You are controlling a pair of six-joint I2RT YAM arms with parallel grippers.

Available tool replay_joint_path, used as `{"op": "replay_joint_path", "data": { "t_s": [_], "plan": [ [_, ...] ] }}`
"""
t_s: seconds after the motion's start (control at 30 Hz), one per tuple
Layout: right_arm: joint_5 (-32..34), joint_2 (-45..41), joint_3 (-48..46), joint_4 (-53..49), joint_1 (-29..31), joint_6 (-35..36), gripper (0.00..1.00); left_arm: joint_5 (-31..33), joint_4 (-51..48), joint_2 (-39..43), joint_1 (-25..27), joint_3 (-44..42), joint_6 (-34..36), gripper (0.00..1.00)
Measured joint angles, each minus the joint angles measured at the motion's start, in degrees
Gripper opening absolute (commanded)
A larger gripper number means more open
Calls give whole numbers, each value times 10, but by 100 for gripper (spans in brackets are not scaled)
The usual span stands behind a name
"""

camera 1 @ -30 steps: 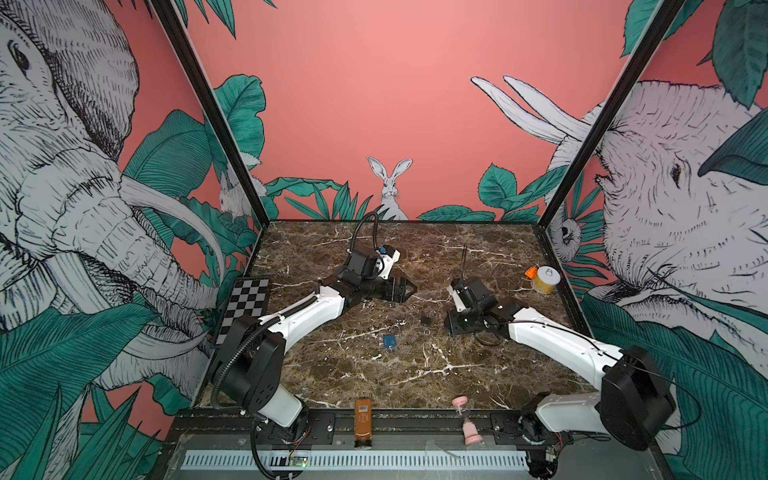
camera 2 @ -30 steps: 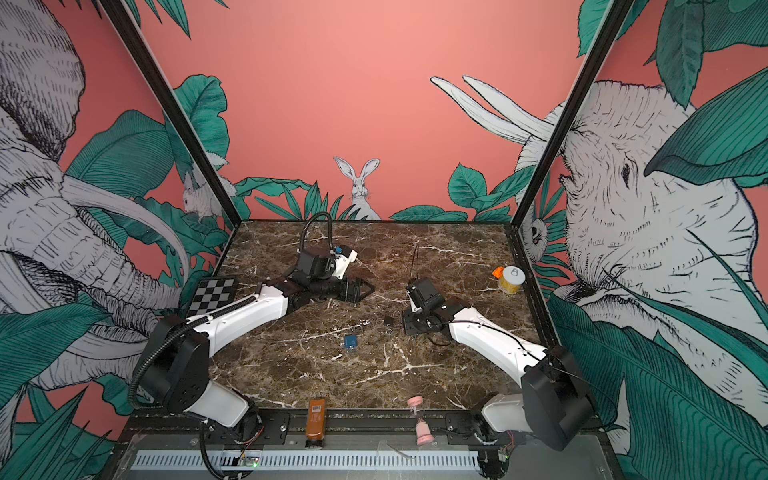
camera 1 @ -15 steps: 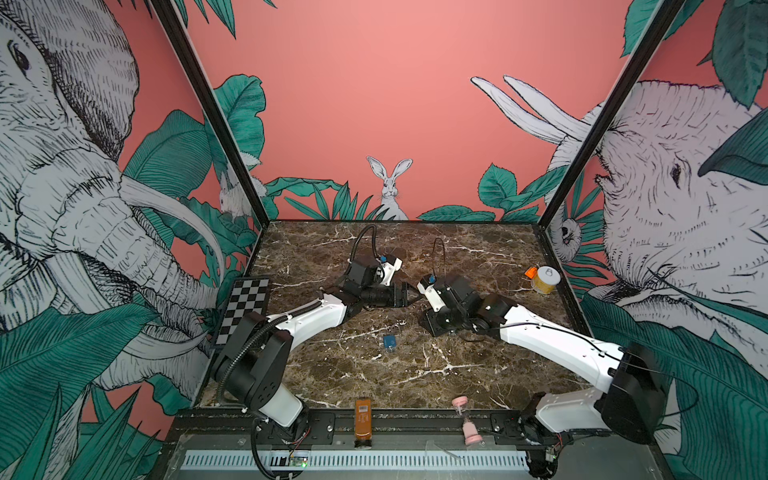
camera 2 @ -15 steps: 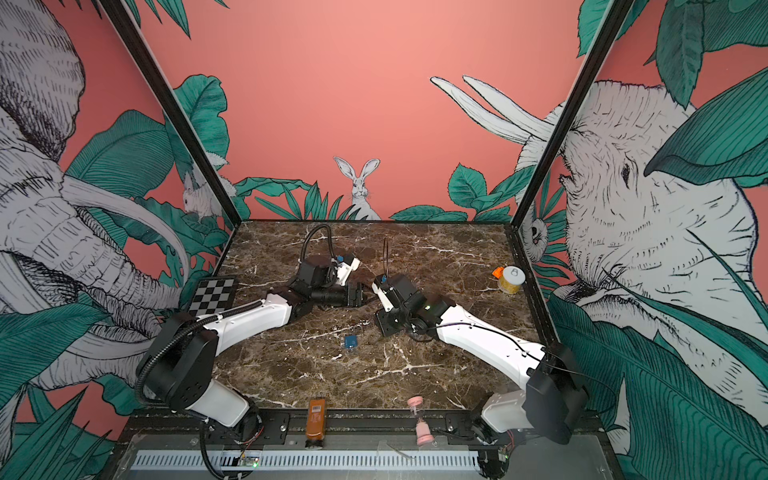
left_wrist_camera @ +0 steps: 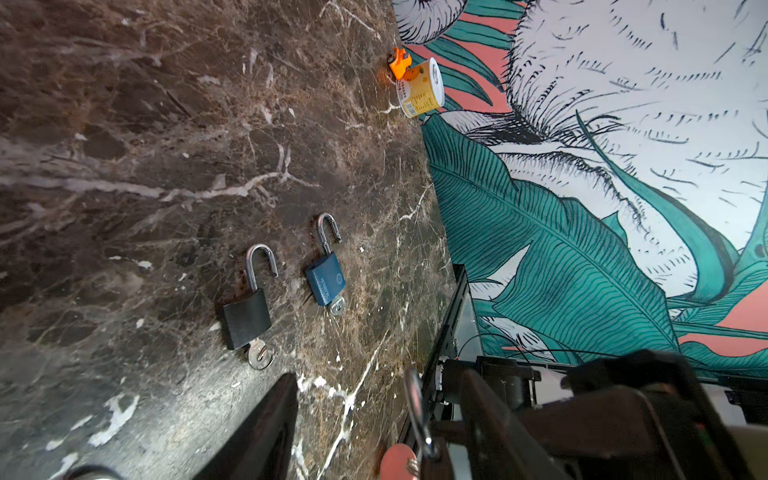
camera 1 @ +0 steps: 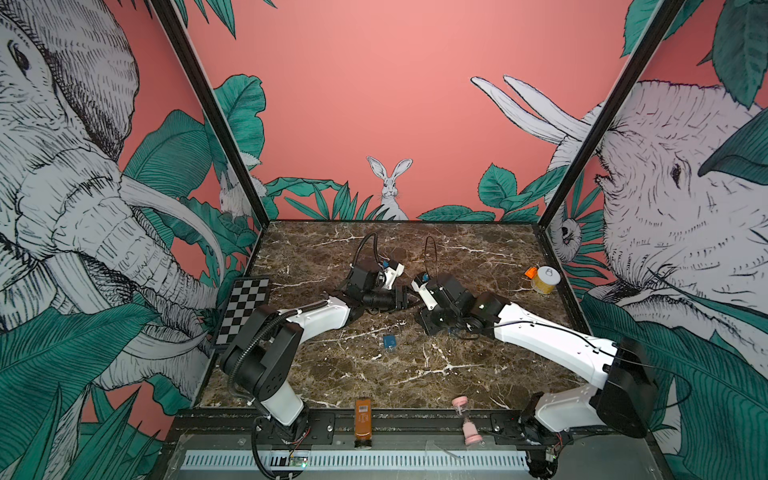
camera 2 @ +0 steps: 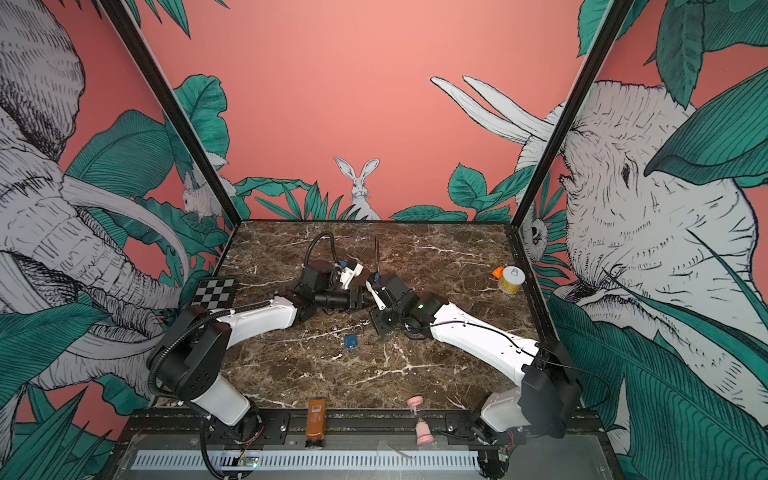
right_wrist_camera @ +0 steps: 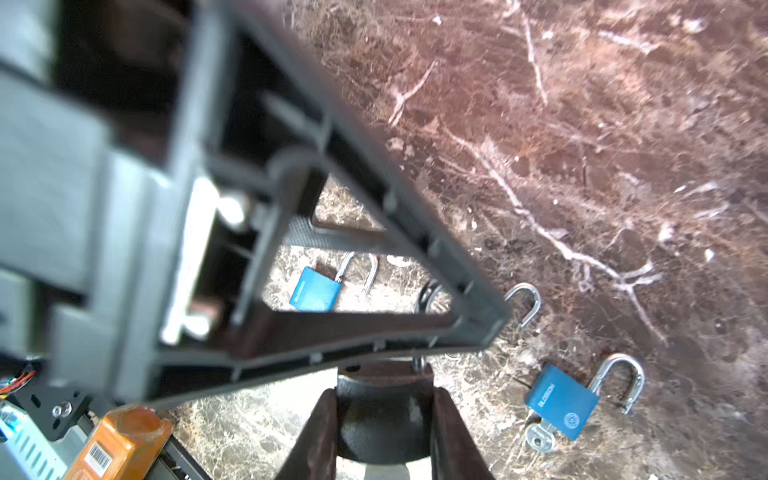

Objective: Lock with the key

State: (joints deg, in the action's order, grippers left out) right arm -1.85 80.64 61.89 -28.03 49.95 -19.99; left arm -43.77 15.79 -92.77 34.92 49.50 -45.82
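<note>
1. The right gripper (right_wrist_camera: pixel 382 392) is clenched on the held padlock (right_wrist_camera: pixel 382 424), a dark, rounded body pinched between its two flat fingers. I judge it is acting as a vice, keeping the lock up off the table so the other arm can work on it.
2. The left gripper (camera 1: pixel 409 301) meets it mid-table with its jaws parted, gripping nothing. In the left wrist view one black finger (left_wrist_camera: pixel 266 428) stands clear of the lock's steel shackle (left_wrist_camera: pixel 415 409), which sits between the jaws.
3. Behind the shackle's foot is a pinkish-red disc (left_wrist_camera: pixel 397 461), the end of the pink hourglass at the table's front edge.
4. The likely step is closing on the shackle or key to lock it. The thin, curved, polished steel looks slippery, so a square pinch matters.
5. Spare locks lie flat on the brown, white-veined marble table (left_wrist_camera: pixel 124 166): a black padlock (left_wrist_camera: pixel 245 318) and a blue padlock (left_wrist_camera: pixel 326 282). Both have matte box bodies and bright shackles sprung open, each with a silver key (left_wrist_camera: pixel 262 357) in its base.
</note>
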Motion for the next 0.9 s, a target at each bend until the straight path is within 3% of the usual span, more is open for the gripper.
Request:
{"op": "replay_joint_path", "data": {
  "t_s": [0.6, 0.9],
  "plan": [
    [-5, 19, 0, 5, 0, 3, 13, -8, 7, -27, 3, 15, -11, 27],
    [-3, 23, 0, 8, 1, 8, 14, -13, 8, -33, 4, 21, -12, 19]
  ]
}}
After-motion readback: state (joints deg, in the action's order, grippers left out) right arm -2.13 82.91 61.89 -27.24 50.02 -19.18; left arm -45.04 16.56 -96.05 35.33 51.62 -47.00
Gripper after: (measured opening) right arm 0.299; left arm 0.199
